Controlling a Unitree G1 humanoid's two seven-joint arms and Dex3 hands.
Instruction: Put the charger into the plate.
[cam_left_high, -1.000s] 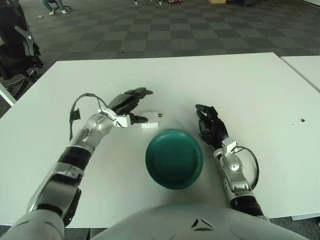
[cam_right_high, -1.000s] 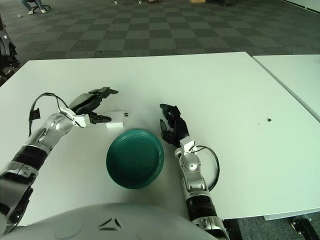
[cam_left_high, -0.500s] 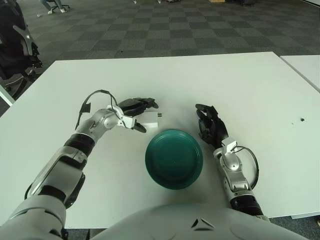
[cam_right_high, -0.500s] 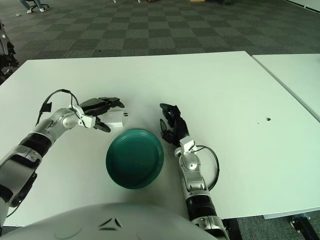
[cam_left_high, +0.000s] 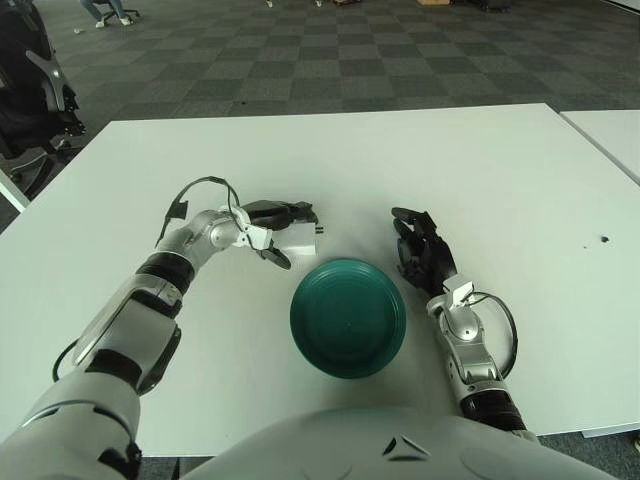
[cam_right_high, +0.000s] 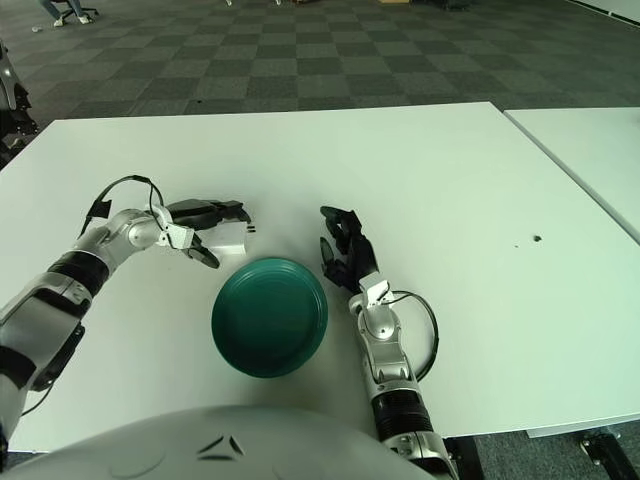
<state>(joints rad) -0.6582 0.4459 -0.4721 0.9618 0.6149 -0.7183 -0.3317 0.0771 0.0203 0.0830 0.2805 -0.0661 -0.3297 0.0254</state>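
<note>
The white charger (cam_left_high: 302, 239) lies on the white table (cam_left_high: 480, 170), just beyond the upper left rim of the green plate (cam_left_high: 348, 316). My left hand (cam_left_high: 281, 234) is at the charger: its fingers (cam_left_high: 289, 210) lie along the charger's far top edge and the thumb (cam_left_high: 277, 257) reaches round its near left side, a little apart from it. The hand is open and the charger rests on the table. My right hand (cam_left_high: 419, 250) is idle on the table right of the plate, fingers relaxed and empty.
A second white table (cam_left_high: 612, 135) stands at the far right, across a narrow gap. A black chair (cam_left_high: 35, 95) stands off the table's back left corner. The plate holds nothing.
My left hand has come down from above and left of the charger, and its fingers have settled over the charger. The charger, plate and right hand have not moved.
</note>
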